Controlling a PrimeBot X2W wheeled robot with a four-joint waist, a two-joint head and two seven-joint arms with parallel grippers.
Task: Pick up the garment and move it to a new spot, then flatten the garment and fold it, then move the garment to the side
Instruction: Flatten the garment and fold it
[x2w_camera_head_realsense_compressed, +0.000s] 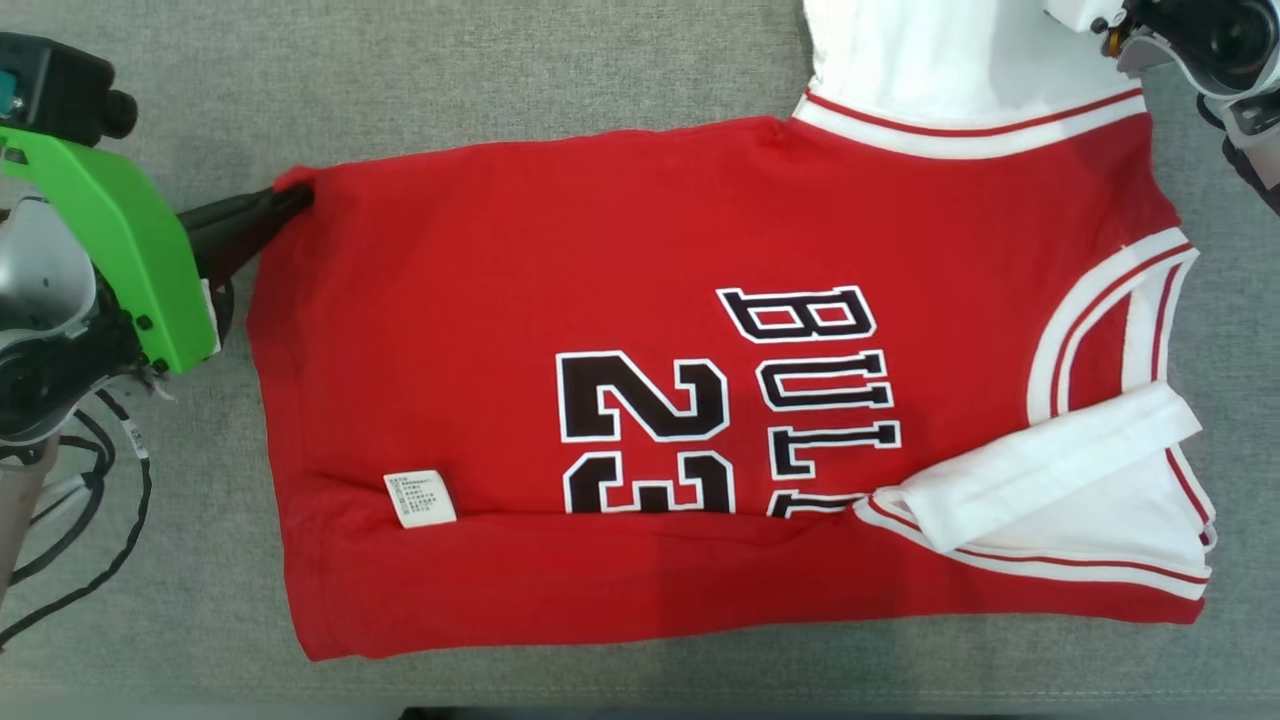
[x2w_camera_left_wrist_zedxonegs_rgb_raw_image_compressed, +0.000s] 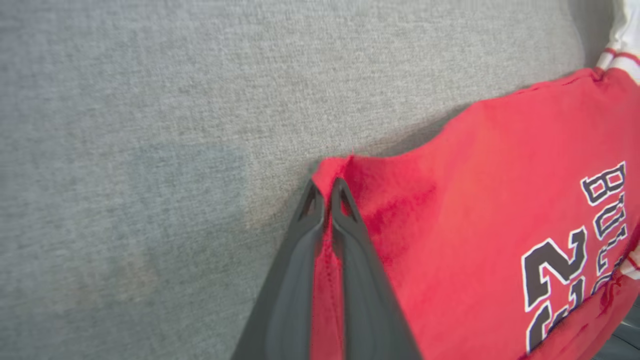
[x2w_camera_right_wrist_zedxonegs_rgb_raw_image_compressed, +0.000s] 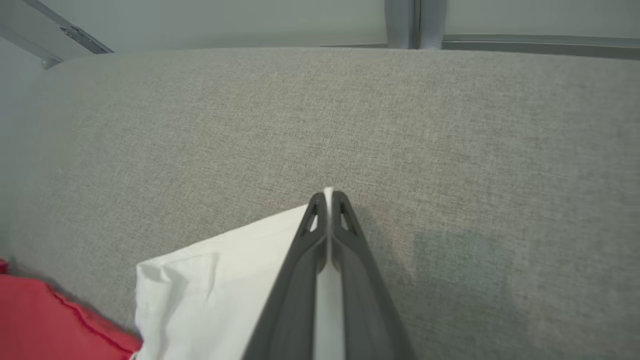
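jaws both clamped on jersey (x2w_camera_head_realsense_compressed: 500, 250).
left jaws at hem corner (x2w_camera_left_wrist_zedxonegs_rgb_raw_image_compressed: 345, 170), right jaws at white sleeve (x2w_camera_right_wrist_zedxonegs_rgb_raw_image_compressed: 210, 290); long axis between.

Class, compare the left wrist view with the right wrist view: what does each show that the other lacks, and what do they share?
Left wrist view: the left gripper shut on a corner of the red jersey, plus black lettering. Right wrist view: the right gripper shut on the white sleeve, a grey frame behind. Shared: red fabric, grey cushion.

Grey fabric surface (x2w_camera_head_realsense_compressed: 400, 80); pale wall (x2w_camera_right_wrist_zedxonegs_rgb_raw_image_compressed: 225, 20) beyond it
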